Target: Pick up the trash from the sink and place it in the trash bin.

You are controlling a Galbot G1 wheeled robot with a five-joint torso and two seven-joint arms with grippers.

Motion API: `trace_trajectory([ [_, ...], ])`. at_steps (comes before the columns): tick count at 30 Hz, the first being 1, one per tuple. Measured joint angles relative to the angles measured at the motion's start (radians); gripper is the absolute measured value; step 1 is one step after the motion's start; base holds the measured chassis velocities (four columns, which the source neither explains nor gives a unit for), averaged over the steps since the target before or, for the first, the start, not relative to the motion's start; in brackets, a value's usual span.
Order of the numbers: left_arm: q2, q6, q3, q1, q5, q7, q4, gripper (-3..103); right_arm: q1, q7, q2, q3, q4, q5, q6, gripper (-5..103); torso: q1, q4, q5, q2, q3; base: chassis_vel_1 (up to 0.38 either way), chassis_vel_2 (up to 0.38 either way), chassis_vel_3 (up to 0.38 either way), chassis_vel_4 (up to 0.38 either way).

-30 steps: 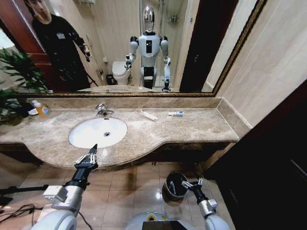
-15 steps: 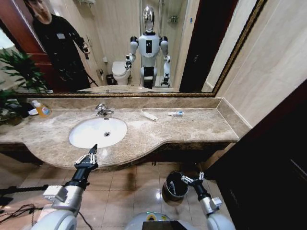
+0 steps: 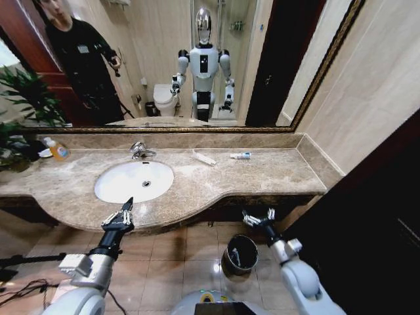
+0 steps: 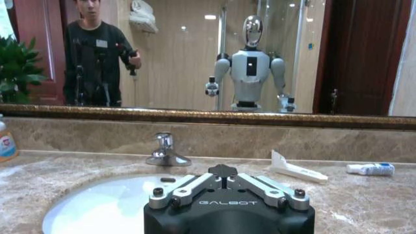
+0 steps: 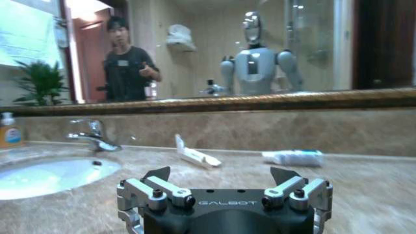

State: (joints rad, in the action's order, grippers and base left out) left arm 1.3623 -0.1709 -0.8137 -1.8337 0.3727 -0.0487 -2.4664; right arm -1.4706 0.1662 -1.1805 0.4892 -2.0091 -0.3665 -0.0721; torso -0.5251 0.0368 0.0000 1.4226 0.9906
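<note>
two grippers sit nearest the camera in the head view. the left gripper point(image 3: 121, 216) hangs at about 8 o'clock, just off the counter's front edge below the sink point(image 3: 105, 190), its fingers pressed together to a point. the right gripper point(image 3: 259, 217) is at about 5 o'clock, fingers spread and holding nothing, raised to counter-edge height above and just beside the trash bin point(image 3: 229, 261).

the bin stands on the floor tiles at 6 o'clock, under the counter's overhang, with a pale thin item leaning inside it. the basin itself, at about 8 to 9 o'clock, looks bare apart from its drain.

farther back, near 12 o'clock, the remaining trash lies on the marble behind the basin's right side: a flat white tube point(image 3: 204, 157) and, a little toward 1 o'clock, a small blue-white tube point(image 3: 240, 155). the two lie near each other but apart. the right wrist view looks straight across the counter at both.

both tubes look light and soft-walled, probably slick plastic that may squash or slide on polished stone. the safest hold is likely across the middle of the body, jaws closing on the narrow sides; the white tube's flattened crimped end may slip out.

the orange bottle point(image 3: 58, 151) stands at the far left, well apart.
</note>
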Motion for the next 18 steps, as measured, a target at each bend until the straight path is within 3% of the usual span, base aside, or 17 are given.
trace_trajectory([
  [8, 0.0, 0.0, 0.0, 0.0, 0.0, 0.0, 0.0, 0, 0.229, 0.008, 0.072, -0.102, 0.055, -0.052, 0.127, 100, 0.0, 0.0001, 0.0, 0.0, 0.0, 0.0, 0.0, 0.0, 0.0],
  [18, 0.0, 0.0, 0.0, 0.0, 0.0, 0.0, 0.0, 0, 0.484, 0.015, 0.12, -0.301, 0.205, -0.098, 0.196, 100, 0.0, -0.0001, -0.0003, 0.0, 0.0, 0.0, 0.0, 0.0, 0.0],
])
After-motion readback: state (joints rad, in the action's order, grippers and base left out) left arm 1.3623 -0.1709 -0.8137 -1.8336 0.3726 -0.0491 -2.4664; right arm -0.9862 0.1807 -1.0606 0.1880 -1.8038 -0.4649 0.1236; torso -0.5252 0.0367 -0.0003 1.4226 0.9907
